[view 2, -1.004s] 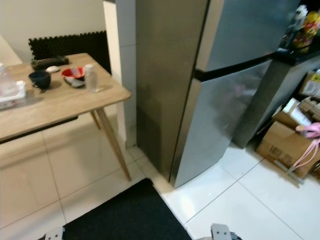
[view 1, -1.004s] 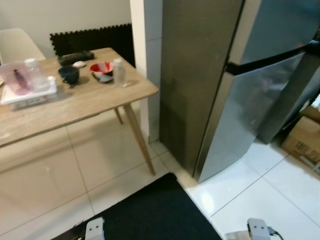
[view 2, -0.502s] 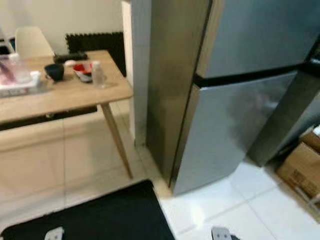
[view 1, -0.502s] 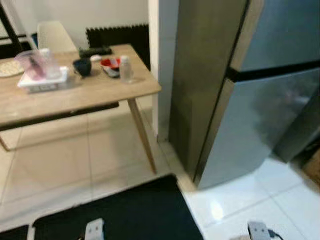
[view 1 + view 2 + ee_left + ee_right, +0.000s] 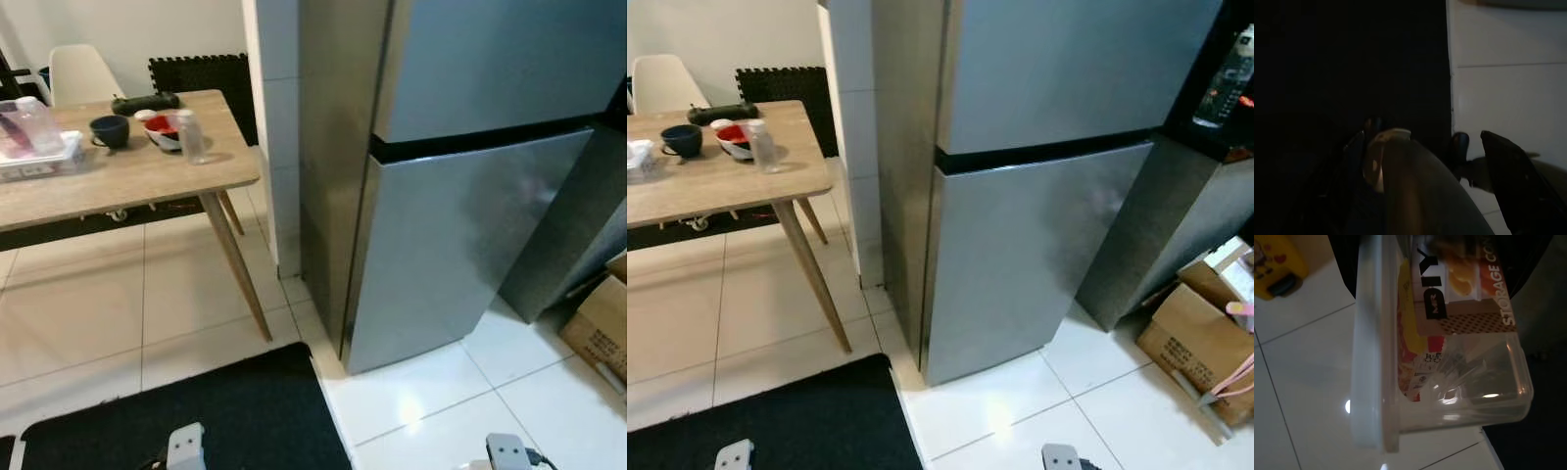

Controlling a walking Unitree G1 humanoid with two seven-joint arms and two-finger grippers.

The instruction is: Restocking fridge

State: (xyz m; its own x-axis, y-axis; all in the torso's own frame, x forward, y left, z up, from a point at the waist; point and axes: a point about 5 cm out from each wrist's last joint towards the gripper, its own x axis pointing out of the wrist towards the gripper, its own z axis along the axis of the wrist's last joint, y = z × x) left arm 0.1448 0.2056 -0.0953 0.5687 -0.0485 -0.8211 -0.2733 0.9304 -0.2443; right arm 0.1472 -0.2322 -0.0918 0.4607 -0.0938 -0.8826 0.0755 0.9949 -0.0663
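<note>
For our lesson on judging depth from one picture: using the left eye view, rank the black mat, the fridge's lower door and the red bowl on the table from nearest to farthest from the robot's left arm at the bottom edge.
1. black mat: on the floor, directly around the left arm.
2. lower door of the fridge: ahead, to the right.
3. red bowl: on the far part of the wooden table, ahead and left.

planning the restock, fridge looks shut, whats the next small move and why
Probably step closer to the fridge and reach for the lower door: both doors are shut, it stands beyond arm's reach, and the right wrist view shows a clear storage container close up, apparently carried, though the grip can't be seen.
</note>
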